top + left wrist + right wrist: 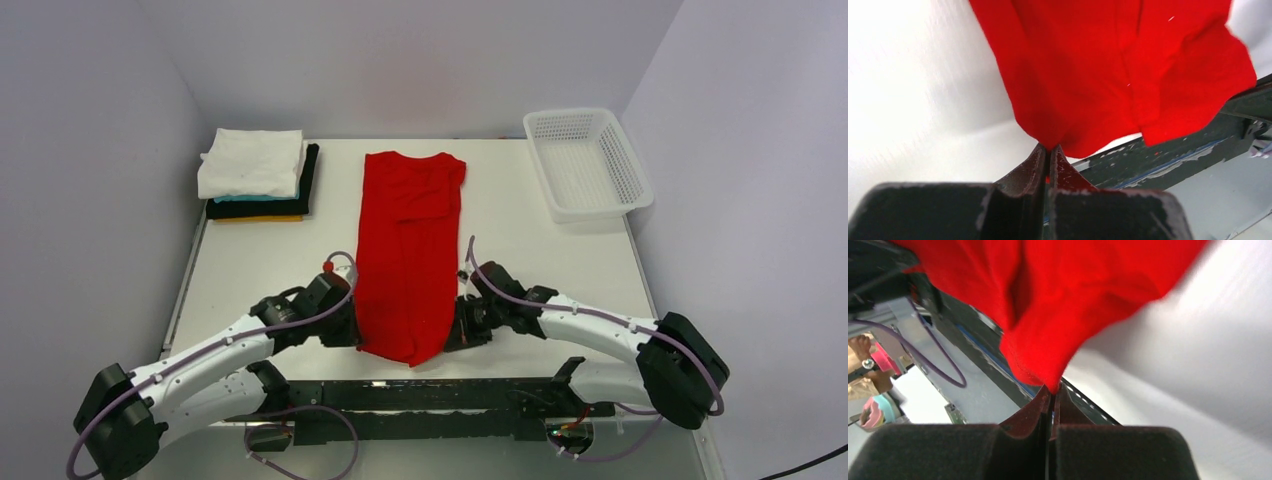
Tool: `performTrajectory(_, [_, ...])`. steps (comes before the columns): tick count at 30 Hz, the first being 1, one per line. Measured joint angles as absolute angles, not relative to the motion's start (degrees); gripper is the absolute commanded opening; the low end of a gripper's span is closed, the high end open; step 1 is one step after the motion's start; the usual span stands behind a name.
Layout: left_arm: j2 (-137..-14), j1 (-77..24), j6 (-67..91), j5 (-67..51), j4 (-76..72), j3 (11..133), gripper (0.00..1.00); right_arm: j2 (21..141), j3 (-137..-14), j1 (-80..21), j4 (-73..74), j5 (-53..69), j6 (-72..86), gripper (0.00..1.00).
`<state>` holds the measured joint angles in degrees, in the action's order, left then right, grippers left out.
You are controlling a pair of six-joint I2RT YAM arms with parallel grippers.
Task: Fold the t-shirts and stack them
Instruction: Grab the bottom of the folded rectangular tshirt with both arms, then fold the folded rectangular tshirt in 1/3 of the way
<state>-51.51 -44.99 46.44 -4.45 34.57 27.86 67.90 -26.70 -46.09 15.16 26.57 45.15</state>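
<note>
**Evidently set for the lengthwise fold: both hem corners pinched**

The red t-shirt (408, 250) lay as a narrow strip down the middle of the table (560, 270), collar end far and hem nearest the arm bases. Its sides seemed already turned in. The left gripper (1049, 150) was closed tight on the near-left hem corner, with red cloth rising straight out from between its fingertips. The right gripper (1052, 390) was closed the same way on the near-right corner.

Taking the two corners at matching points was probably meant to keep the hem level and taut, so the near half could be carried over toward the collar without twisting.

At the far left corner sat the stack of folded shirts (255, 185), a white shirt (250, 162) on top and black (311, 170) and yellow-orange (258, 218) edges showing beneath. It was well apart from the red shirt and likely where that shirt would end up. The white mesh basket (588, 163) stood at the far right, not in use.
</note>
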Motion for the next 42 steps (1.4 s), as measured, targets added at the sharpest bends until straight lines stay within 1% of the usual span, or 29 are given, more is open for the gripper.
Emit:
performTrajectory(7, [-57.34, -43.27, 46.26, 0.14, 31.22, 35.92, 0.0, 71.4, -38.28, -41.47, 15.18, 23.22, 41.43, 0.0])
performTrajectory(13, [-63.16, -35.83, 45.32, 3.03, 23.77, 40.56, 0.0, 78.61, -44.73, -35.59, 15.31, 20.43, 38.39, 0.0])
performTrajectory(20, [-73.63, -31.31, 42.85, 3.29, 19.55, 50.02, 0.0, 84.27, -52.07, -31.18, 14.87, 17.74, 35.77, 0.0])
performTrajectory(26, [-82.08, -28.4, 41.06, 3.79, 19.75, 57.93, 0.0, 89.97, -58.98, -28.8, 14.96, 15.46, 33.39, 0.0])
performTrajectory(32, [-86.21, -26.48, 39.4, 3.88, 19.75, 62.43, 0.0, 93.21, -62.57, -27.4, 15.97, 12.47, 31.09, 0.0])
performTrajectory(42, [-94.65, -24.05, 36.56, 2.87, 20.4, 68.86, 0.0, 99.79, -67.59, -24.69, 16.08, 12.4, 29.98, 0.0])
